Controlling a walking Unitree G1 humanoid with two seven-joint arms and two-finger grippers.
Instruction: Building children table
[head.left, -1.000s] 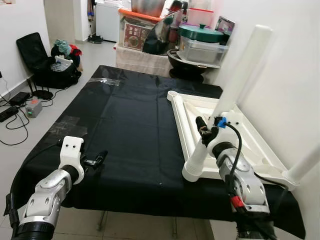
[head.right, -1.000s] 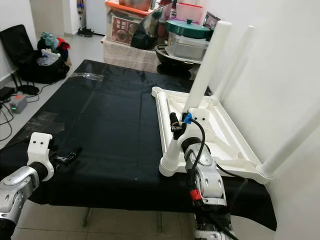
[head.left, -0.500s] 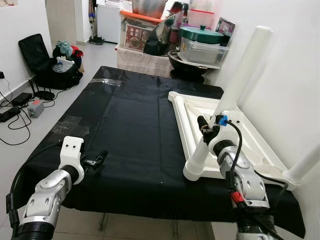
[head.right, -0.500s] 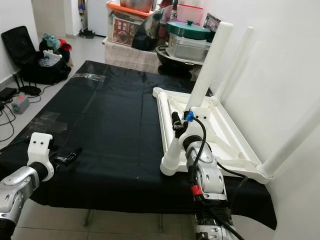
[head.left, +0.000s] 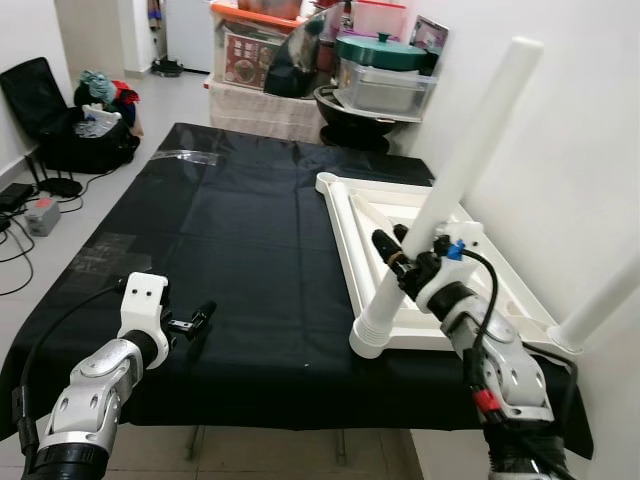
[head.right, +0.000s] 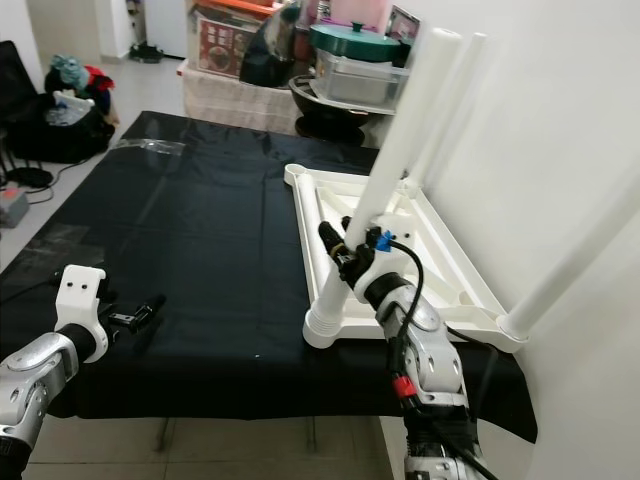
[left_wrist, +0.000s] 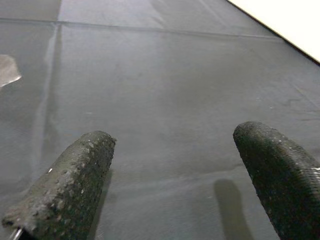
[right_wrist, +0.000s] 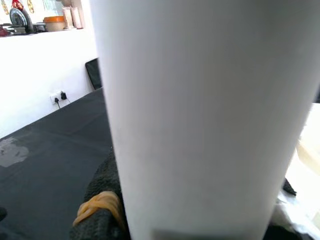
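Two silver arms reached in from the bottom of the frame. At lower left, the left gripper (head.left: 196, 322) hung just over the near edge of the black table (head.left: 240, 260), its fingers (left_wrist: 65, 185) spread apart with nothing between them; the wrist view showed only dark cloth beyond the pads and a pale sliver at one corner, too cropped to identify. At lower right, the right gripper (head.left: 392, 258) was pinching a long white table leg (head.left: 445, 190) partway up. One finger showed as a black strip on the leg's left side; the other was hidden behind the tube. In the right wrist view the leg (right_wrist: 200, 115) was so close that it blocked nearly everything, leaving a bit of a black finger (right_wrist: 102, 200) with an orange band at its base.

The leg leaned from its flared foot at the near left corner of the upturned white tabletop (head.left: 440, 285) up toward the top right of the frame. The tabletop lay underside up along the table's right side, its near right corner partly covered by the right arm. Another white leg (head.left: 600, 305) rose at the right edge, cut off by the frame.

Farther back, at upper centre, stood stacked storage boxes and pots (head.left: 340, 60), and at upper left a black bag (head.left: 70, 125) sat on the floor.
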